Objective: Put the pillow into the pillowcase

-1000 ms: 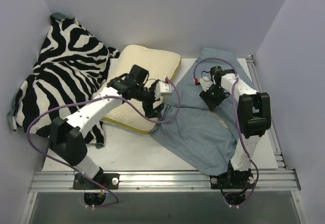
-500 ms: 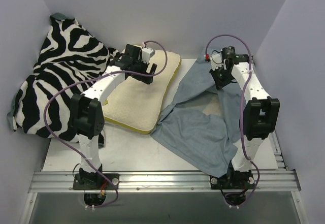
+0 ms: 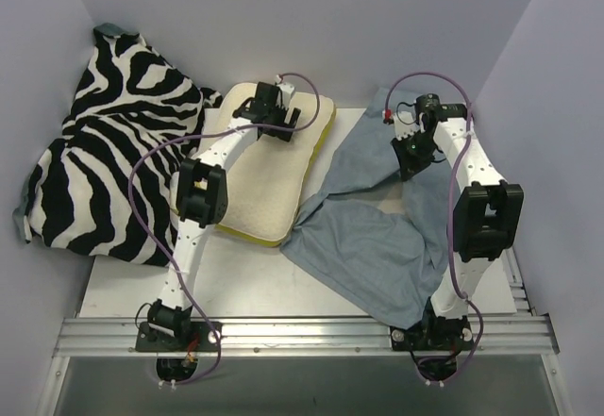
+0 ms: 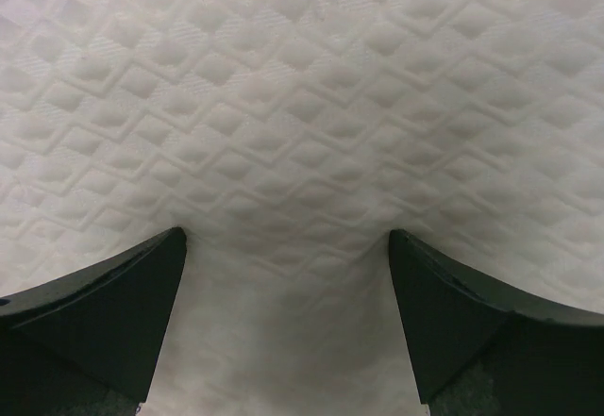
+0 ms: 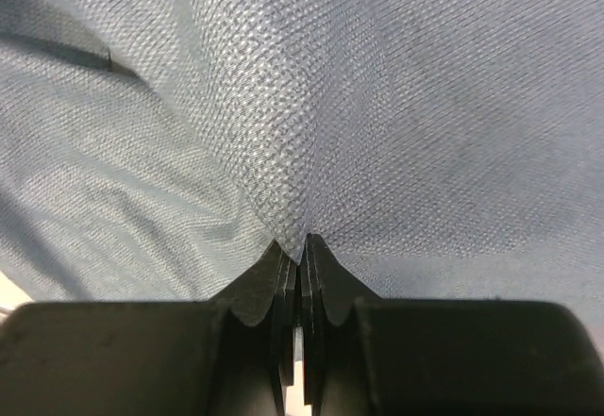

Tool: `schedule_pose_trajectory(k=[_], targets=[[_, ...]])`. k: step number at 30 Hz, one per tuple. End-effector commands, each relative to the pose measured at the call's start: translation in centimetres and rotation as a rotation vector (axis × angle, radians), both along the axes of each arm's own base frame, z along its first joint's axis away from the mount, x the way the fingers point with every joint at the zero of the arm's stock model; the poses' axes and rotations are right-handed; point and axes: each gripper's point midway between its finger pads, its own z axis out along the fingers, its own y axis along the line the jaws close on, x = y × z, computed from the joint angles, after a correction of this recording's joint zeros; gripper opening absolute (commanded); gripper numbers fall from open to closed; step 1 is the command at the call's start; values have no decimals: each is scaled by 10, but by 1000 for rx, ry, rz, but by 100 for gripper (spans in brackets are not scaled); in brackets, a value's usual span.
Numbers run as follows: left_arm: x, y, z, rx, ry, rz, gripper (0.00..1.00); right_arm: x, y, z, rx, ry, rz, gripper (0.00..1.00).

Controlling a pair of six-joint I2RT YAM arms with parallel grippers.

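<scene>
Pillow: the pillow (image 3: 269,175) lay flat on the table (image 3: 245,279), left of centre toward the far side. Its left edge was against the zebra-print cloth (image 3: 104,152) and its near right corner met the pillowcase (image 3: 368,241).
Pillowcase: it was spread grey-blue side up on the right, with one fold lifted at the far right.
Left gripper: the left gripper (image 4: 288,246) had its jaws spread wide, with the tips seemingly pressed into the pillow's quilted face near its far edge.
Right gripper: the right gripper (image 5: 300,251) was clamped tight on a thin pinch of pillowcase cloth.
Risk, left grasp: closing on a flat face would likely catch only a ridge of cover, which could slip under the pillow's weight.
Risk, right hold: whether one layer or both were pinched could not be told. If both were, the mouth would stay shut.
Risk, slippage: so small a bite of thin cloth might pull free under tension.
Risk, neighbour: dragging the pillow could tug the zebra-print cloth along.
</scene>
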Motion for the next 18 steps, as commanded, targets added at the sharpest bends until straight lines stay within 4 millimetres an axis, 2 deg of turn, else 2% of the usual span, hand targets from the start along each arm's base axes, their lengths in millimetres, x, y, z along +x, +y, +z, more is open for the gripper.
schedule_pose_trajectory(k=[1, 2, 4, 6, 7, 8, 9, 11, 12, 14, 15, 16, 18], targets=[[22, 28, -26, 72, -5, 73, 97, -22, 7, -2, 38, 86, 1, 0], [30, 29, -12, 58, -27, 81, 97, -23, 6, -5, 36, 95, 3, 0], [23, 21, -31, 34, 38, 33, 97, -26, 6, -10, 39, 116, 4, 0], [14, 6, -34, 27, 61, -54, 82, -25, 6, -13, 44, 129, 2, 0], [7, 2, -28, 28, 71, -90, 74, -24, 6, -13, 47, 128, -1, 0], [-1, -3, -29, 25, 90, -126, 59, -23, 7, -12, 57, 129, -8, 0], [-12, -7, -38, 36, 123, -167, 51, -23, 8, -13, 62, 136, -15, 0], [-27, -12, -27, 5, 161, -221, 35, -20, 9, -10, 84, 130, -30, 0], [-31, -13, -20, -3, 167, -236, 14, -20, 9, -9, 88, 131, -34, 0], [-42, -9, -8, -22, 207, -249, 0, -20, 10, -7, 95, 128, -37, 0], [-44, -7, 2, -37, 206, -256, 0, -21, 11, -6, 103, 128, -38, 0], [-45, -1, 27, -58, 184, -265, 0, -21, 11, -5, 109, 126, -44, 0], [-52, -2, 63, -115, 141, -340, 0, -23, 14, -1, 138, 126, -51, 0]])
